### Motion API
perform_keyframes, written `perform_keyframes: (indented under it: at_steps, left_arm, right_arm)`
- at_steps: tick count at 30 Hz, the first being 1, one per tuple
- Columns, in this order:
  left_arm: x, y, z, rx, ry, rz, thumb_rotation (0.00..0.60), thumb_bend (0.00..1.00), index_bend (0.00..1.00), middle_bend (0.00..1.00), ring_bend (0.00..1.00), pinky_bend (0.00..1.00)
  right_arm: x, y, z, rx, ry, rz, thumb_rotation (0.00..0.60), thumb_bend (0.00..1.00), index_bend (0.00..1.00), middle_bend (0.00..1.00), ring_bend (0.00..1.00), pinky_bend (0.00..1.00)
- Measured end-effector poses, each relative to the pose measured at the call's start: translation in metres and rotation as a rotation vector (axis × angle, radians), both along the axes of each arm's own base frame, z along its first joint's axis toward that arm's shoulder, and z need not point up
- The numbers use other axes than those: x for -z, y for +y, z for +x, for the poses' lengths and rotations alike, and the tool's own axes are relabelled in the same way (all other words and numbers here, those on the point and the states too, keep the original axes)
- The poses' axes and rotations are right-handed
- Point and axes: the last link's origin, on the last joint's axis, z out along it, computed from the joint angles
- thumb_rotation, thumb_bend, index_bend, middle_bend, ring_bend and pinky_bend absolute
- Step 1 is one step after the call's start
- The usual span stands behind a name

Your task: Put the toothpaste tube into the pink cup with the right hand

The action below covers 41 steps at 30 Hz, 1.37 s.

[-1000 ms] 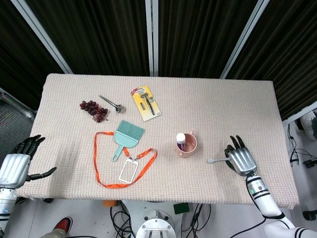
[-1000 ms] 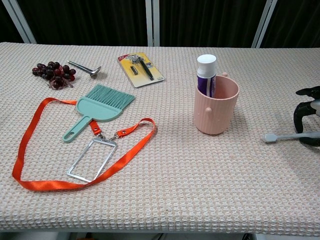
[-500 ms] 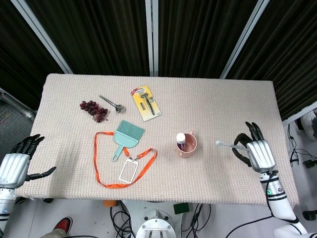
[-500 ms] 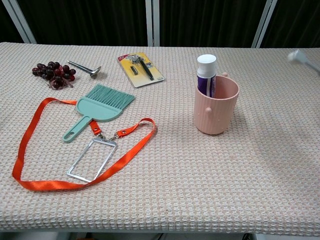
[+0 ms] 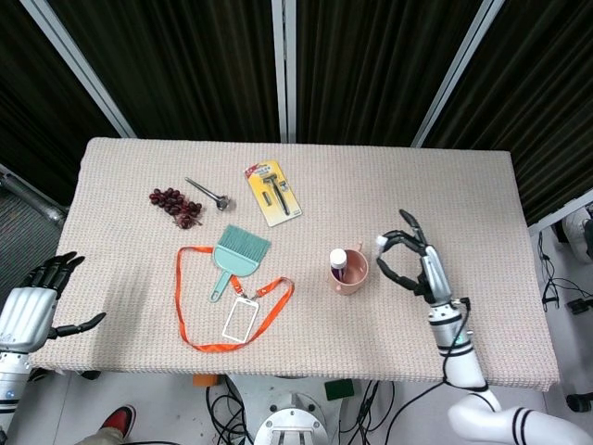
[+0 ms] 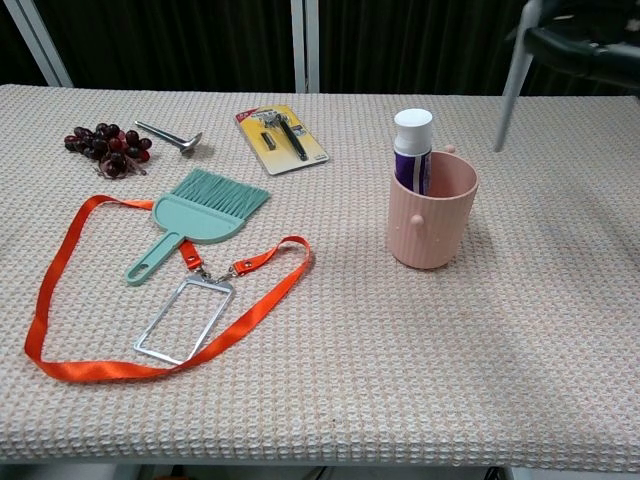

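The pink cup point(image 5: 351, 273) point(image 6: 432, 218) stands upright right of the table's middle. A white-capped purple toothpaste tube point(image 5: 338, 260) point(image 6: 412, 148) stands inside it, leaning on the far-left rim. My right hand point(image 5: 415, 263) point(image 6: 583, 42) hovers above the table just right of the cup and grips a pale grey toothbrush point(image 5: 380, 244) point(image 6: 510, 85). In the chest view the brush hangs steeply down, its tip behind and right of the cup. My left hand point(image 5: 32, 306) is open, off the table's left front corner.
On the left half lie dark grapes point(image 5: 176, 205), a metal tool point(image 5: 208, 193), a yellow razor pack point(image 5: 273, 192), a teal hand brush point(image 5: 234, 257) and an orange lanyard with a clear badge holder point(image 5: 239, 318). The woven table cover point(image 5: 445, 185) spans the whole top.
My right hand lifted the toothbrush off the table at the right and carried it left toward the cup, turning it from flat to steeply downward. The left hand stayed still.
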Motion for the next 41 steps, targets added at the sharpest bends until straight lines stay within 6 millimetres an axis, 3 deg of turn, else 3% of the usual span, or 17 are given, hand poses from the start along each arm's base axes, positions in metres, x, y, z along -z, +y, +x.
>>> perform_keyframes:
  at_steps: [7,9,10,12,14,16,19,26,30,36,41]
  left_arm:
    - [-0.001,-0.001,-0.005,-0.009,-0.002,0.002,0.266,0.08,0.12,0.09,0.10,0.21]
    - [-0.002,-0.002,-0.005,-0.008,-0.004,0.006,0.268,0.08,0.12,0.09,0.10,0.21]
    - [-0.003,-0.002,-0.005,-0.008,-0.004,0.008,0.268,0.08,0.12,0.09,0.10,0.21]
    - [-0.003,-0.003,-0.006,-0.011,-0.004,0.009,0.263,0.08,0.12,0.09,0.10,0.21]
    - [-0.003,-0.003,-0.006,-0.011,-0.004,0.007,0.264,0.08,0.12,0.09,0.10,0.21]
    - [-0.002,-0.003,-0.006,-0.009,-0.004,0.007,0.268,0.08,0.12,0.09,0.10,0.21]
    - [-0.003,-0.003,-0.004,-0.003,-0.005,0.011,0.267,0.08,0.12,0.09,0.10,0.21]
    - [-0.004,-0.002,-0.001,0.003,-0.003,0.017,0.267,0.08,0.12,0.09,0.10,0.21]
    - [-0.004,-0.002,0.001,0.002,-0.003,0.023,0.269,0.08,0.12,0.09,0.10,0.21]
    - [0.000,-0.002,0.005,0.013,-0.003,0.019,0.269,0.08,0.12,0.09,0.10,0.21]
    - [0.002,-0.002,0.008,0.026,0.006,0.013,0.268,0.08,0.12,0.09,0.10,0.21]
  right_arm:
    - [0.025,-0.013,0.009,0.015,0.004,0.040,0.600,0.80,0.75,0.44,0.02,0.00]
    - [0.030,-0.015,0.008,0.015,0.018,0.050,0.600,0.79,0.71,0.42,0.01,0.00]
    - [0.031,-0.014,0.007,0.013,0.025,0.054,0.600,0.76,0.66,0.39,0.01,0.00]
    - [0.033,-0.014,0.006,0.009,0.048,0.059,0.600,0.63,0.45,0.27,0.00,0.00]
    - [0.033,-0.013,0.003,0.006,0.068,0.069,0.600,0.38,0.12,0.10,0.00,0.00]
    - [0.032,-0.012,-0.001,0.004,0.085,0.077,0.600,0.21,0.00,0.01,0.00,0.00]
    - [0.026,-0.010,-0.006,0.001,0.090,0.064,0.600,0.18,0.00,0.00,0.00,0.00]
    - [-0.009,0.006,-0.035,-0.003,0.227,-0.094,0.600,0.24,0.00,0.00,0.00,0.00]
    - [-0.032,0.023,-0.067,0.056,0.514,-0.215,0.600,0.32,0.00,0.00,0.00,0.00]
    - [-0.073,0.068,-0.133,0.261,0.963,-0.274,0.600,0.33,0.00,0.00,0.00,0.00]
    - [-0.083,0.086,-0.159,0.342,1.026,-0.213,0.600,0.33,0.00,0.00,0.00,0.00]
